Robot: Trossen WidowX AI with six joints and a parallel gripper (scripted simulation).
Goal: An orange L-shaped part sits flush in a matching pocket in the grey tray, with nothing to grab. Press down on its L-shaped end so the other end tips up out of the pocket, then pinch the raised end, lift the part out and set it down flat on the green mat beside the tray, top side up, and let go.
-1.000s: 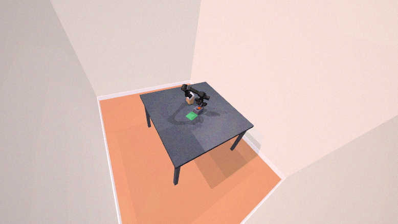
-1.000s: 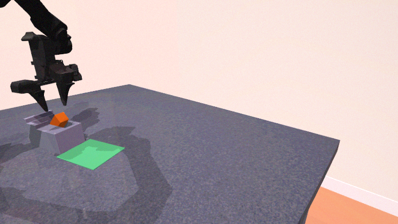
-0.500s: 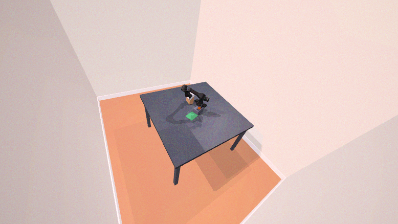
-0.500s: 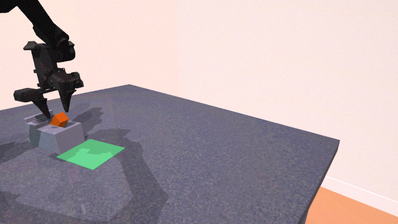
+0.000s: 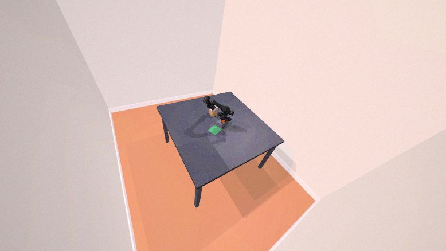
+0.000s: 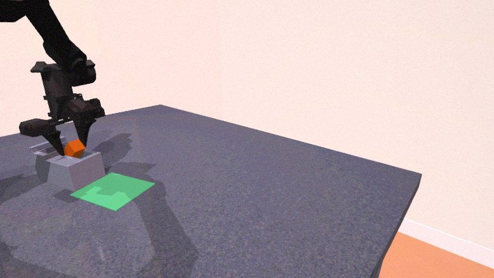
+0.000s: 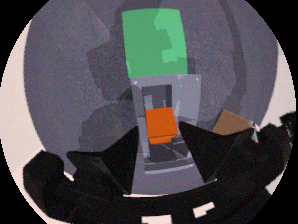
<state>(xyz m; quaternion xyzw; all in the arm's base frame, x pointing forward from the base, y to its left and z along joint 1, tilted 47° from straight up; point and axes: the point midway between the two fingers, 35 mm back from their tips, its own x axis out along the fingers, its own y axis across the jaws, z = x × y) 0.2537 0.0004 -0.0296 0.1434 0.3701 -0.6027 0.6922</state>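
Observation:
The orange part (image 5: pixel 223 121) (image 6: pixel 76 144) (image 7: pixel 161 120) is tilted in the pocket of the grey tray (image 5: pixel 220 125) (image 6: pixel 86 174) (image 7: pixel 192 95), with one end standing above the rim. My gripper (image 6: pixel 73 150) (image 7: pixel 159 126) is open. Its fingers point down, one on each side of the raised end, with their tips near the tray's top. In the wrist view a gap shows beside each side of the part. The part's lower end is hidden in the pocket. The green mat (image 5: pixel 214 129) (image 6: pixel 134 186) (image 7: pixel 150 40) lies flat on the table beside the tray, with shadows across it.
A tan block (image 5: pixel 212 113) (image 7: pixel 230 123) stands behind the tray, near the arm's base. The dark table (image 5: pixel 249 146) (image 6: pixel 276 193) carries the tray, mat and arm. Its right edge shows in the exterior view.

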